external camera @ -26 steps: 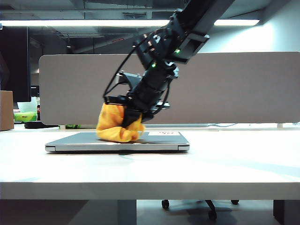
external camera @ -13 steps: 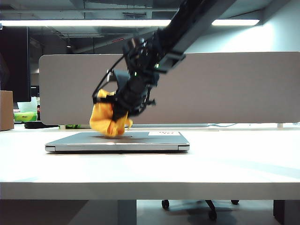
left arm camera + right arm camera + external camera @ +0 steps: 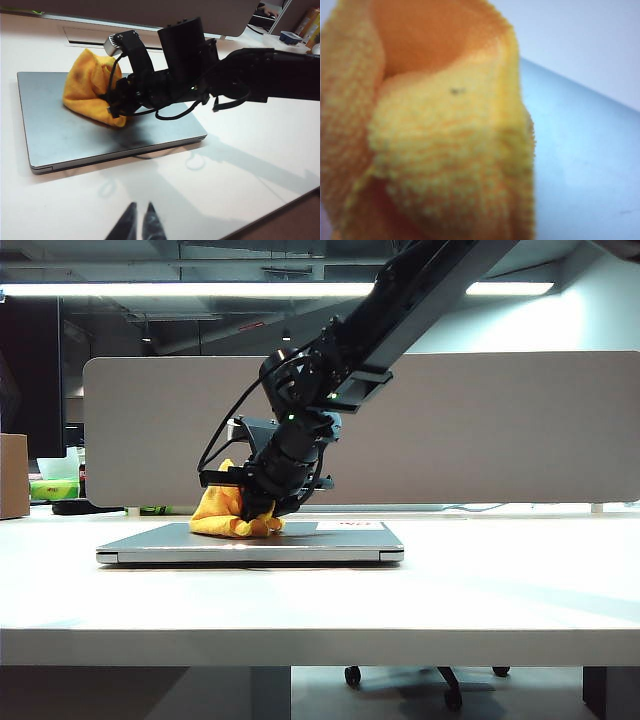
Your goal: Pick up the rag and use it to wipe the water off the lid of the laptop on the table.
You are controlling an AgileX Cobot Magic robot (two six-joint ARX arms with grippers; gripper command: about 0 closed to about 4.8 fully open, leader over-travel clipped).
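Two grippers: right gripper [image 3: 116, 102] clamped on rag [image 3: 89, 91] atop laptop lid [image 3: 75, 135]; left gripper [image 3: 138, 225] pinched closed above tabletop [image 3: 240, 165], seen only from left wrist.

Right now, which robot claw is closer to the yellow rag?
The right claw: it is shut on the rag, pressing it onto the laptop lid. The left claw hangs shut over the table, off the laptop.
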